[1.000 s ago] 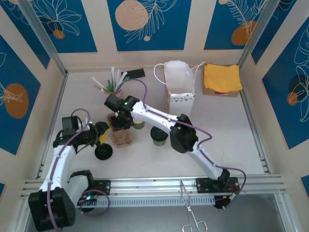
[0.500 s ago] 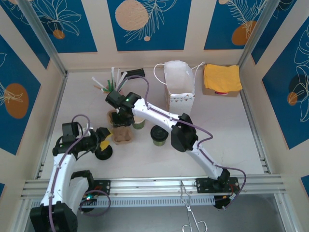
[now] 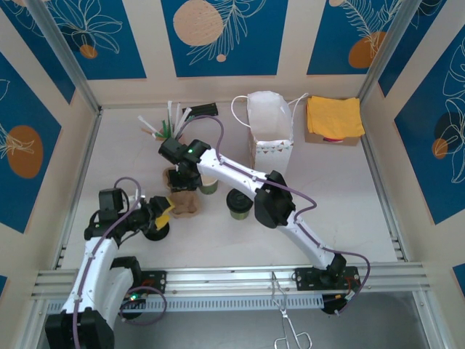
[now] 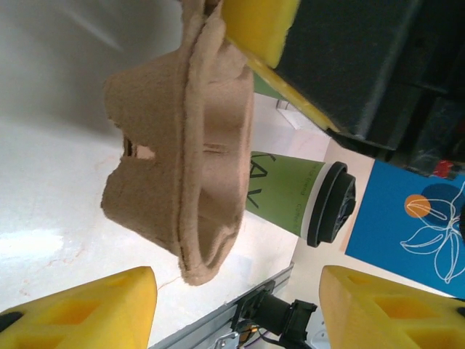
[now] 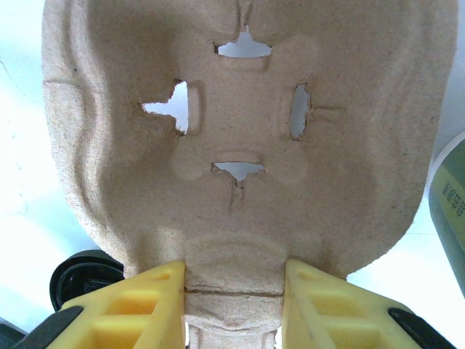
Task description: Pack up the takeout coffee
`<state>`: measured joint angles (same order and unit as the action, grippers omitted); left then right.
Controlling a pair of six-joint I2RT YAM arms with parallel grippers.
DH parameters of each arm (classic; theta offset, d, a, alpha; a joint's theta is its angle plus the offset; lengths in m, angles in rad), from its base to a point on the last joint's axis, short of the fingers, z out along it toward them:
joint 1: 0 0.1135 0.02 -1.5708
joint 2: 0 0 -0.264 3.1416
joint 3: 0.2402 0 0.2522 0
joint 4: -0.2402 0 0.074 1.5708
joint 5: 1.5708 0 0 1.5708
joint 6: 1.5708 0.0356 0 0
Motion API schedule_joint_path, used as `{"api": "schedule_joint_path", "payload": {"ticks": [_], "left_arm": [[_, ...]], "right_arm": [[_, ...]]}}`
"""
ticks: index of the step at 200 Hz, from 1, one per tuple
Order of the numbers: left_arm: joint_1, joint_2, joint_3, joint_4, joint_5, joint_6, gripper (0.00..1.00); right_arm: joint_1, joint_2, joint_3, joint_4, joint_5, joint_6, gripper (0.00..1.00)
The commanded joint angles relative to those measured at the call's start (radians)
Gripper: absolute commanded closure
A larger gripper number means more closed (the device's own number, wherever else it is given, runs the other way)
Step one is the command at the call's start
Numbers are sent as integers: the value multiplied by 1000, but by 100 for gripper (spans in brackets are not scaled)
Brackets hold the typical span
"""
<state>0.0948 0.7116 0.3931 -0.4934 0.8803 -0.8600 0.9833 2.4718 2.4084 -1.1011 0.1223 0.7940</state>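
Pulled L gripper [image 3: 163,211] back toward near edge vs 1 s ago; stands wide open, empty, facing cup carrier [image 3: 183,200] edge-on, prob. ready to steady it. Pinches carrier's narrow middle w/ R gripper [image 5: 234,291], likely to position it for loading. Runs long axis through that grip toward near edge, lidded green cup [image 3: 238,205] just beside.

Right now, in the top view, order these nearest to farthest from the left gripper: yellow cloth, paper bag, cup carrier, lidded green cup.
From the left gripper:
1. cup carrier, just beside it
2. lidded green cup, table centre
3. paper bag, rear centre
4. yellow cloth, rear right corner
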Motion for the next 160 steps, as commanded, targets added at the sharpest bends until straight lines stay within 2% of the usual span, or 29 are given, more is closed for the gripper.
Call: {"api": "schedule_joint_path", "payload": {"ticks": [1,62,160], "left_arm": [[-9,-11,-5,41,42,-13,40],[-10,2,51,-21,7,27,42],[-10,6,41,-18,-27,20,42]], "right_arm": [[1,15,29,-26,-32,13,68],[5,14,26,-28,-29,8,68],[10,9,28,-26,-29,2,68]]}}
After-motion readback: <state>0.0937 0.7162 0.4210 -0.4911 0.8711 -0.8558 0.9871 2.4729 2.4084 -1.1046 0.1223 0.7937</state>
